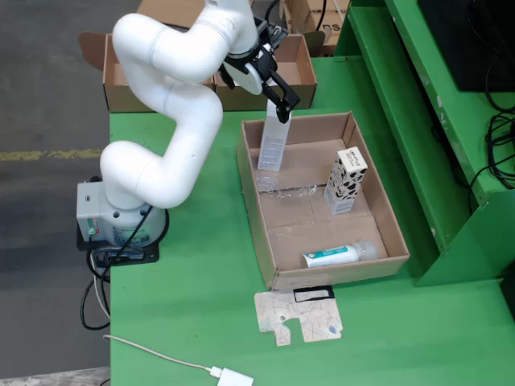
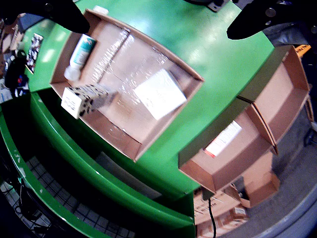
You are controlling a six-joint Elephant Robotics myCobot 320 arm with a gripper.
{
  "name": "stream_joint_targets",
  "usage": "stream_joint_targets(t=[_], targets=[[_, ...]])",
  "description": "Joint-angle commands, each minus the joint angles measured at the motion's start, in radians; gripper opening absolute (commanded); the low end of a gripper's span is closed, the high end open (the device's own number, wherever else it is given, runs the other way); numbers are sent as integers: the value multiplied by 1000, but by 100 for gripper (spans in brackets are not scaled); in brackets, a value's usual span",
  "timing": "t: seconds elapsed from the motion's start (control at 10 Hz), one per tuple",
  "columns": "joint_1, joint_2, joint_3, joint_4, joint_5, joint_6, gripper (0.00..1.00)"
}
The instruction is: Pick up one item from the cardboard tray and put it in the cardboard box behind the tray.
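On the green table [image 1: 201, 305], the shallow cardboard tray [image 1: 256, 211] holds a tall white carton [image 1: 273, 143] standing upright at its far end. The black fingers [image 1: 283, 110] sit at its top edge; whether they clench it I cannot tell. Nearby stand a black-spotted white box [image 1: 345, 181] and a lying white-and-teal tube [image 1: 331, 256]. Behind sits an open brown cardboard box [image 1: 302, 76].

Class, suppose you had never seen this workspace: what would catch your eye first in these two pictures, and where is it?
In the fixed view, the white robot arm arches over the bright green table, its dark gripper just above a tall white box standing at the far end of the cardboard tray. Next comes the black-spotted carton upright near the tray's right wall, and a white-and-teal bottle lying at its near end.
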Motion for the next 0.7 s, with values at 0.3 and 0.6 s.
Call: stream_joint_targets(t=[0.3,0.6], targets=[[-735,-100,78,239,191,-397,100],[-805,-96,35,278,220,-437,100]])
